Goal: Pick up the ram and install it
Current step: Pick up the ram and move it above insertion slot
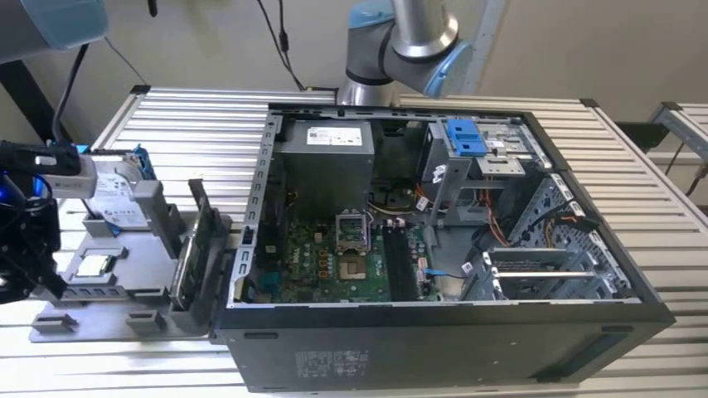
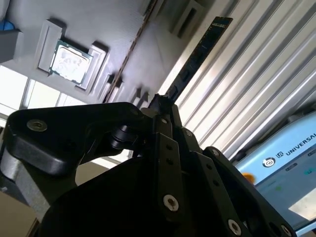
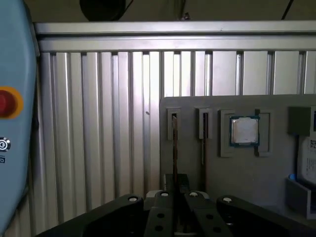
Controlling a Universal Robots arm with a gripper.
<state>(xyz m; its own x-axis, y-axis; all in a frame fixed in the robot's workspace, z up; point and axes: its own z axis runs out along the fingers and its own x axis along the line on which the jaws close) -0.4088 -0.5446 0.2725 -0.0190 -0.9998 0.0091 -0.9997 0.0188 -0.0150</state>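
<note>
The ram point(image 2: 200, 52), a thin, flat, dark circuit-board stick carrying a row of small black chips, is being pinched at one end by the gripper point(image 2: 160, 106). Its matte black fingers are being pressed together on the board in the second wrist view. In the first wrist view the ram point(image 3: 174, 143) is being seen edge-on as a narrow brownish line running along a slot of the grey plastic holder point(image 3: 237, 173). Whether it is seated in that slot or lifted clear of it cannot be told. A square processor point(image 3: 245, 131) with a dull metal lid is being shown in a framed pocket of the holder, near the ram. The ribbed aluminium table point(image 3: 98, 123), bright and glossy, is being shown under the holder.

The wider setting is being given by the exterior view. The gripper point(image 1: 28, 249) is being held over the holder at the left edge of the frame, well apart from the open black computer case point(image 1: 443, 348). The case is lying on its side in the middle of the frame, with its green motherboard point(image 1: 332, 265) exposed.
</note>
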